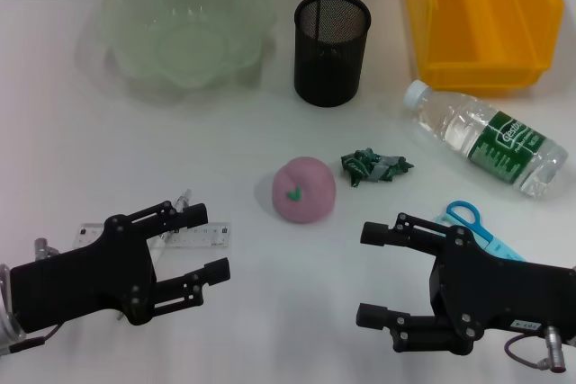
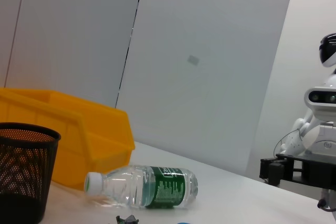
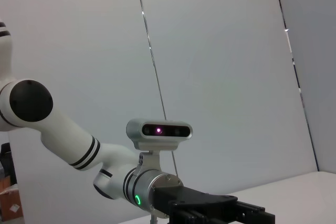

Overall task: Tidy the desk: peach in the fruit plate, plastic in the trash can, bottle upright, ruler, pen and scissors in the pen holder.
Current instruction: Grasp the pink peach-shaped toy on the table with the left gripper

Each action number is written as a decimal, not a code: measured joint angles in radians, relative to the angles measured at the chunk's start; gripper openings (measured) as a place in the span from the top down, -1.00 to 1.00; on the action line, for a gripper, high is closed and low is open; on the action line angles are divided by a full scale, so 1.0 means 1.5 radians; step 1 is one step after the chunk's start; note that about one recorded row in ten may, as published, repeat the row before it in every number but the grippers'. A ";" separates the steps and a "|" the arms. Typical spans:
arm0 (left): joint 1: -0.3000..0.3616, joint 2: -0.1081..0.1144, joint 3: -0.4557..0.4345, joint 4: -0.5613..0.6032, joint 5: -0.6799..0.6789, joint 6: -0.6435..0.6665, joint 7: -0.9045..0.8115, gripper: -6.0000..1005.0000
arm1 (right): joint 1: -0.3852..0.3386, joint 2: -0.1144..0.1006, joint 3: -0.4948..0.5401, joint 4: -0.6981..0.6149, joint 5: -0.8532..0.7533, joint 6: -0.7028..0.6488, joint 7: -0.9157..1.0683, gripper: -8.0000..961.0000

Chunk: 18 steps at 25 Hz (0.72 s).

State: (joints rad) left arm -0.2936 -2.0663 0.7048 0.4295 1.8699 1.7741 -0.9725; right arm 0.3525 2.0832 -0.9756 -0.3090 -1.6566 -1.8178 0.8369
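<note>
A pink peach (image 1: 304, 189) lies mid-table, with a crumpled green plastic wrapper (image 1: 373, 166) just to its right. The clear bottle (image 1: 486, 137) (image 2: 142, 186) lies on its side near the yellow bin. A transparent ruler (image 1: 202, 238) lies under my left gripper (image 1: 205, 242), which hovers open over it at the front left. A slim pale tip that may be the pen (image 1: 184, 198) pokes out beside its upper finger. Blue-handled scissors (image 1: 468, 220) lie partly hidden behind my right gripper (image 1: 371, 274), which is open at the front right.
A pale green fruit plate (image 1: 184, 29) sits at the back left. The black mesh pen holder (image 1: 331, 47) (image 2: 23, 169) stands at the back centre. A yellow bin (image 1: 481, 15) (image 2: 68, 140) sits at the back right.
</note>
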 joint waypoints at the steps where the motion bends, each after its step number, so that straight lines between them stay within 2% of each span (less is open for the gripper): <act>1: -0.001 0.000 0.000 0.000 0.000 -0.001 0.000 -0.50 | 0.001 0.000 0.000 0.001 0.000 0.001 0.000 -0.75; 18: -0.007 0.000 -0.004 0.001 -0.001 -0.006 0.000 -0.50 | 0.010 0.001 0.006 0.009 0.005 0.018 -0.004 -0.75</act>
State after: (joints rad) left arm -0.3042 -2.0662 0.6982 0.4309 1.8685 1.7645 -0.9725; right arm 0.3681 2.0840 -0.9662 -0.2958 -1.6488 -1.7905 0.8307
